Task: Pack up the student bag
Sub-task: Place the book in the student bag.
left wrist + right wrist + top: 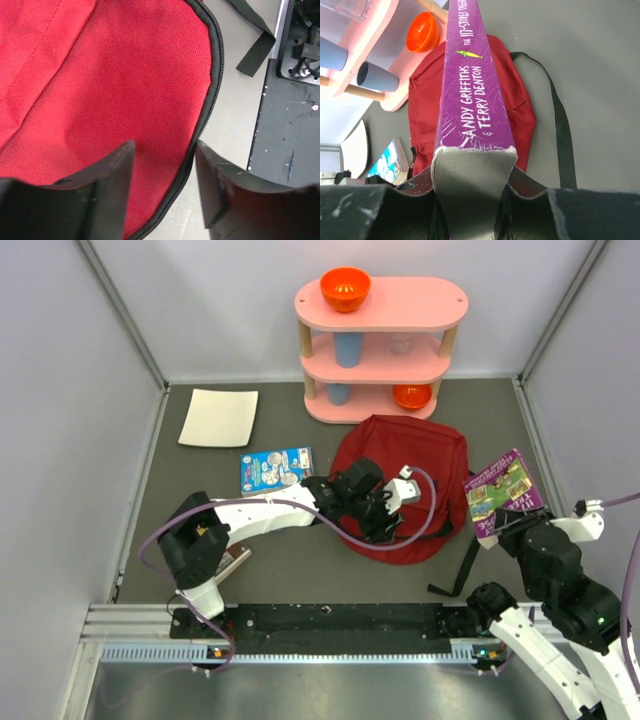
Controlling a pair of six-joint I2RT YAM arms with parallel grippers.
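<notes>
Closest to the right wrist lens, the right claw (472,175) is clamped on the end of a purple book (470,90), whose spine faces the camera. Beyond it the student bag (400,440) lies flat in the middle of the desk (300,565), just in front of a pink shelf (380,305) and just left of the book. The left claw (164,150) hangs over the bag's near part with its jaws partly apart. One finger is above the red fabric and the other past the black zipper edge; whether they touch the cloth I cannot tell. A black strap (462,565) trails from the bag toward the right arm. A blue picture book (276,470) lies just left of the bag, and a white plate (219,417) sits farther back.
</notes>
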